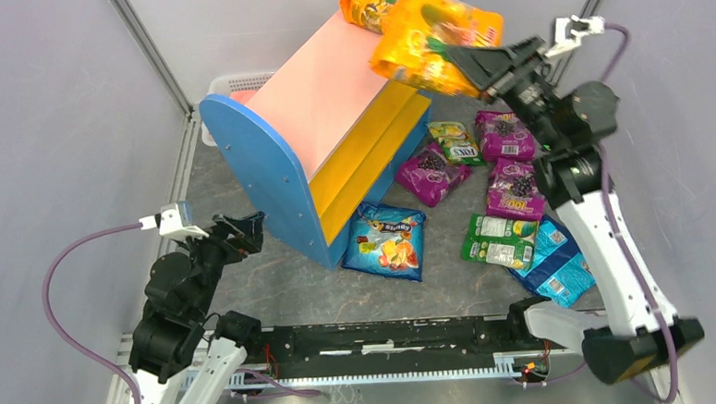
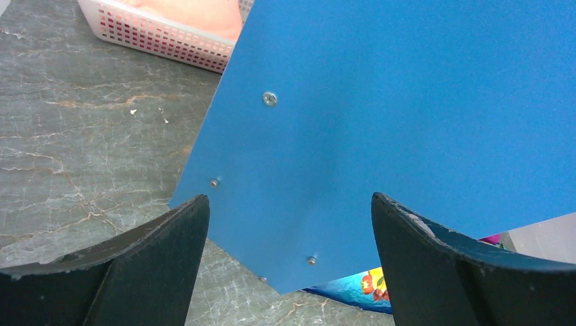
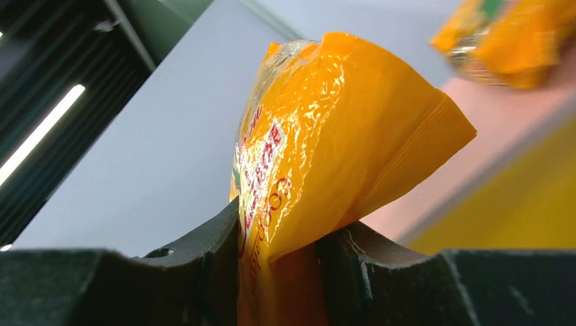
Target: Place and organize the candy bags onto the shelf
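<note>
Shelf (image 1: 309,135): blue side panels, pink top, yellow inner boards. It stands angled on the far-left part of the counter (image 1: 285,284), open front to the right.
- One orange candy bag (image 1: 367,2) lies on the far end of the pink top.
- A second orange bag (image 1: 424,41) hangs in the air over the top's right edge. The right end effector (image 1: 465,62) pinches it at one end, jaws narrowed onto the wrapper.

White basket (image 1: 232,82): behind the shelf, toward the far-left corner. Something pink inside; cannot tell what.

Counter is grey, marbled. Loose bags lie right of the shelf front:
- Blue bag (image 1: 386,242) just beside the shelf's near corner.
- Three purple bags (image 1: 431,172) and a small green-yellow bag (image 1: 453,141) further back.
- Green bag (image 1: 498,241) overlapping another blue bag (image 1: 556,261) near the right arm.

Left end effector (image 1: 245,228): jaws wide, nothing between them, just beside the near blue side panel.

Room: pale grey walls on three sides, metal posts at the far corners.
</note>
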Robot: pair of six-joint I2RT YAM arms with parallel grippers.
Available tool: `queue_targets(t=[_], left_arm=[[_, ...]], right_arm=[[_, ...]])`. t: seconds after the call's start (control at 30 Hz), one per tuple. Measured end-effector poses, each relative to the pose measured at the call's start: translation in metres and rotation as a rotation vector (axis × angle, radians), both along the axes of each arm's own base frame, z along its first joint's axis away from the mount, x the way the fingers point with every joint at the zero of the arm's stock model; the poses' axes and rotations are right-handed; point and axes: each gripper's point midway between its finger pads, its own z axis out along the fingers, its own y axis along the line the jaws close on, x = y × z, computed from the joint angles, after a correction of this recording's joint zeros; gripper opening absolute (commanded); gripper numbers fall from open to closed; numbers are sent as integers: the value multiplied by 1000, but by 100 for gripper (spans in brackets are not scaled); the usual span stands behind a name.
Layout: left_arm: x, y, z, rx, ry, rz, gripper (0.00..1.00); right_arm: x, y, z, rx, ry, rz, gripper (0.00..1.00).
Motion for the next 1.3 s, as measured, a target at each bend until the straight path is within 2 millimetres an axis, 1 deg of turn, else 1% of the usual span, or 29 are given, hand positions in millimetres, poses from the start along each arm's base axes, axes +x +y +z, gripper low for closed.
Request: queue_targets(t=[0.07,0.1,0.2,0.27,0.33,0.43,0.5,0.6,0.7,0.87,1.03,1.17,1.2,1.3], left_arm=[[0,0,0,1,2,0,94],[1,0,-1,2,5,0,95],[2,0,-2,5,13,2,94],[3,0,-3,6,16,6,94],[4,0,-3,7,18,8,94],[4,1,-3,7,18,13,94],[4,2,-3,7,18,15,94],[4,3,-3,7,18,21,95],[4,4,-3,7,18,26,94],[5,5,-3,7,18,30,94],[5,5,-3,7,18,31,94],[5,5,-3,7,18,33,95],[5,5,-3,7,18,34,94],[5,5,-3,7,18,35,95]], right_arm=[[3,33,20,28,-34,67,43],[6,48,27,39,-45,93,43],[19,95,35,58,-52,140,43],[31,120,31,54,-39,129,43],[45,143,22,46,-17,100,43],[65,166,5,32,35,57,43],[82,177,-9,16,77,18,42],[105,180,-32,-10,141,-58,42],[115,177,-49,-35,191,-128,42],[121,167,-49,-12,208,-217,42],[125,161,-50,18,235,-259,44],[126,157,-45,39,249,-282,46],[127,156,-43,44,249,-287,47],[131,156,-37,54,247,-300,58]])
